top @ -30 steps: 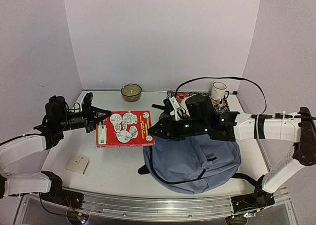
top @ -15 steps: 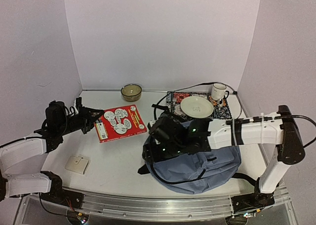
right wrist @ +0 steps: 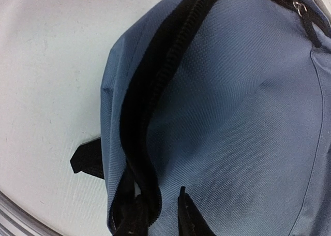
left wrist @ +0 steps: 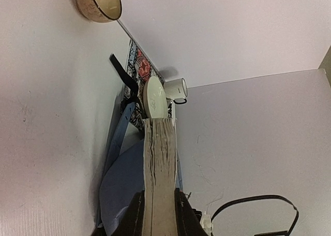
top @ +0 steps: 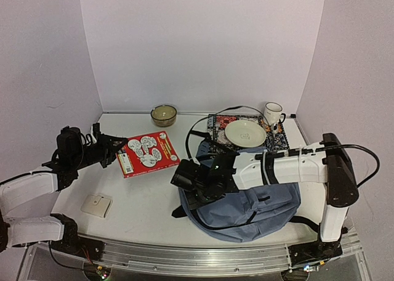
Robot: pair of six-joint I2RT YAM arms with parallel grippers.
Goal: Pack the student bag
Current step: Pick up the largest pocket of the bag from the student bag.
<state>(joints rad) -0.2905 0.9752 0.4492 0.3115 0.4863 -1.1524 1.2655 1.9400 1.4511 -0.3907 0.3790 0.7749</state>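
The student bag [top: 258,198], blue-grey with black zippers, lies at front right. My right gripper [top: 184,181] is at its left edge. In the right wrist view the bag [right wrist: 243,106] fills the middle and right. The right gripper [right wrist: 159,194] has its jaws close together around the black zipper edge [right wrist: 135,137], one finger inside the opening and the other on the outer fabric. My left gripper [top: 116,150] is shut on a red book [top: 148,153] and holds it tilted above the table's left. In the left wrist view the left gripper [left wrist: 159,197] clamps the book's page edge [left wrist: 159,153].
A brown bowl [top: 164,114] stands at the back. A cream plate [top: 245,133] lies on a patterned mat [top: 215,122], with a white mug [top: 273,113] at the back right. A small white pad [top: 97,204] lies front left. A black strap [top: 180,211] sticks out from the bag.
My right arm has swept left and down across the bag to its left edge, uncovering the plate. My left gripper drew the red book back to the left and tilted it.
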